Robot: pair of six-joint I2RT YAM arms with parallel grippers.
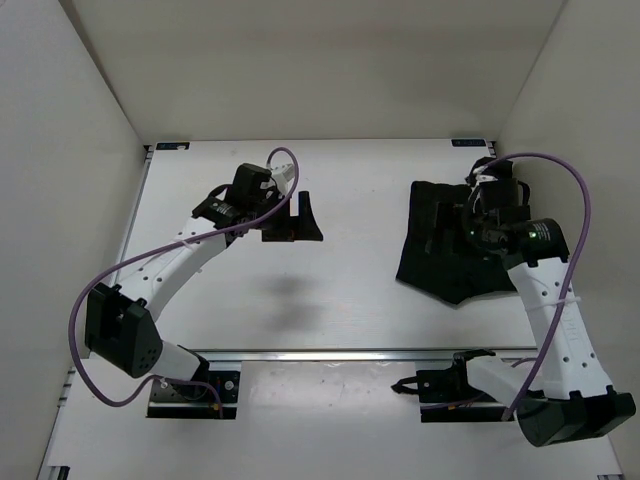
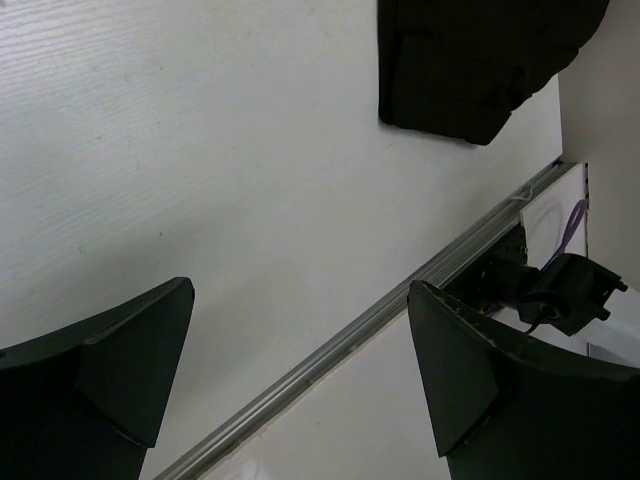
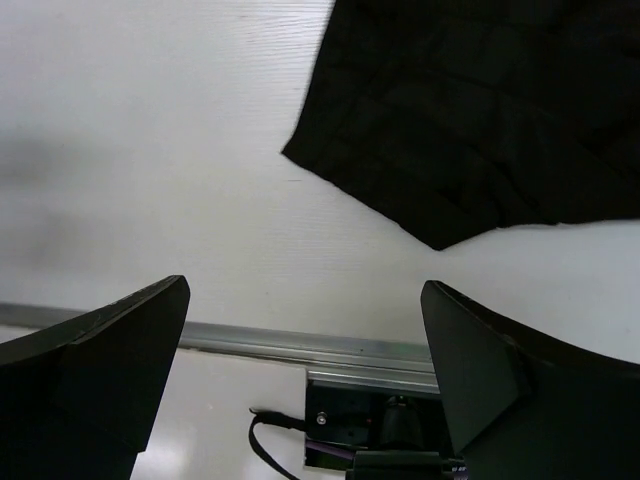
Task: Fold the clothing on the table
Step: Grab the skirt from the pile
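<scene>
2 hands stand spread wide, both holding nothing; your left hand (image 2: 300, 288) hovers over the bench (image 1: 350, 170) just off centre toward 10 o'clock in the top view; your right hand (image 3: 305, 285) hangs above the middle of the black clothing (image 1: 440, 258); that clothing lies rumpled on the bench at 3 o'clock, near its right edge.

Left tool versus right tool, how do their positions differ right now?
The left tool hangs over the table's left half, the right tool over its right half. The left tool is well apart from the clothing; the right tool overlaps its middle from above. Both are open, empty.
</scene>
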